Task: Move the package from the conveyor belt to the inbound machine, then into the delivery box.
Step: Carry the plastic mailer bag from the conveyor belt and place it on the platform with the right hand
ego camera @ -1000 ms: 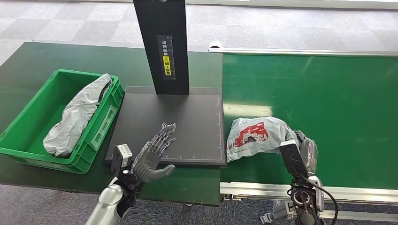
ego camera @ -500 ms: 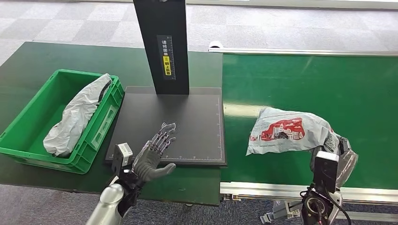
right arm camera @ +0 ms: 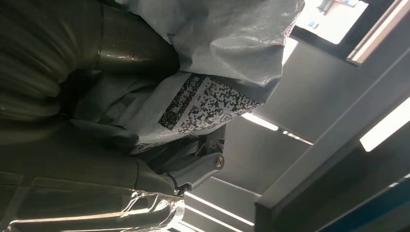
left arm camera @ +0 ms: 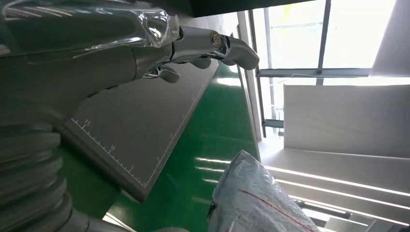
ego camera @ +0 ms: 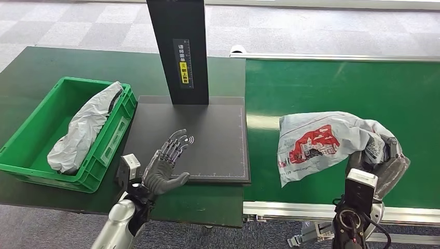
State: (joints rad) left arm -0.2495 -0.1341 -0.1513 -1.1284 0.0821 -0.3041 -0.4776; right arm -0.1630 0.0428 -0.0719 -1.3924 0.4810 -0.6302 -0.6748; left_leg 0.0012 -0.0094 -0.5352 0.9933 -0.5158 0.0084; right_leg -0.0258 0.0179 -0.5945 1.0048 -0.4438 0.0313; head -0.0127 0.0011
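Note:
A grey plastic package [ego camera: 319,142] with red print hangs above the green conveyor belt [ego camera: 332,88], lifted off it. My right hand [ego camera: 386,158] grips its right end; the wrist view shows the package's label [right arm camera: 208,104] pressed between the fingers [right arm camera: 193,171]. The black inbound machine plate [ego camera: 207,135] lies left of the belt, with its dark post [ego camera: 179,49] behind. My left hand [ego camera: 167,168] hovers open over the plate's near left corner, fingers [left arm camera: 217,43] spread, holding nothing. The green delivery box [ego camera: 31,129] stands at the far left. The package [left arm camera: 256,200] also appears beyond the plate [left arm camera: 140,130].
Another grey package [ego camera: 85,127] lies inside the delivery box. The dark green table [ego camera: 46,67] carries the box and the plate. A metal rail [ego camera: 311,211] runs along the belt's near edge. Grey tiled floor lies beyond.
My right hand has carried the package up off the belt and to the right, tilting it more upright. My left hand has shifted slightly, staying open over the plate's corner.

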